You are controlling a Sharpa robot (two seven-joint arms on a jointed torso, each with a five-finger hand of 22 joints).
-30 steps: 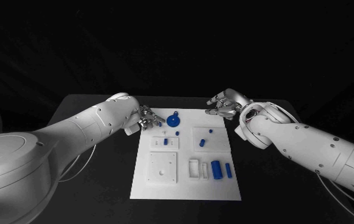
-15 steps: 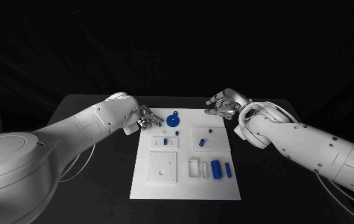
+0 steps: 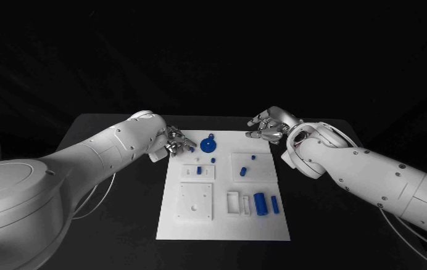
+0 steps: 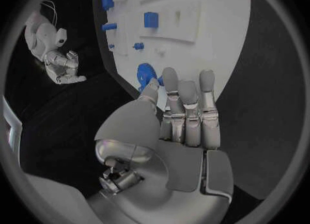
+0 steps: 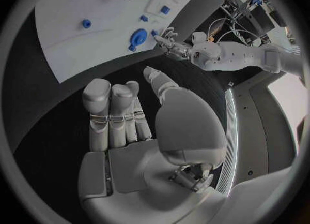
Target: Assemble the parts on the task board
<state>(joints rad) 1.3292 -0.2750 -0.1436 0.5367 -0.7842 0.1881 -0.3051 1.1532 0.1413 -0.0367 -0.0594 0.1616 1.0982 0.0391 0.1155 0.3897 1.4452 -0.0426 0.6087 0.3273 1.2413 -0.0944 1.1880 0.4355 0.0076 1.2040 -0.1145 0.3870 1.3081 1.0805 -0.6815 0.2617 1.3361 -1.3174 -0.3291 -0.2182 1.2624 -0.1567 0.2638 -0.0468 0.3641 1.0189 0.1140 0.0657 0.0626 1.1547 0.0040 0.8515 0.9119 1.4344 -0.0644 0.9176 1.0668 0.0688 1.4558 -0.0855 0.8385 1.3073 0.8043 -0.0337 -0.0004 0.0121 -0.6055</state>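
Observation:
The white task board [image 3: 223, 217] lies in the middle of the black table. A blue round wheel-like part [image 3: 208, 145] lies near the board's far edge, left of centre. My left hand [image 3: 178, 142] hovers at the board's left edge beside this part; its fingers [image 4: 187, 105] are stretched out, with their tips close to the wheel [image 4: 146, 73] and nothing held. My right hand [image 3: 268, 128] hangs over the table just past the board's far right corner, and its fingers [image 5: 113, 113] are empty. A thick blue cylinder [image 3: 261, 203] and a thinner one [image 3: 275, 204] lie near the board's right front.
Small blue pegs sit on the board: one in the left block [image 3: 199, 171], one on the right block [image 3: 243, 172], and a tiny one [image 3: 253, 157] further back. White raised blocks [image 3: 197, 201] take up the board's front half. Black table [image 3: 107, 220] surrounds the board.

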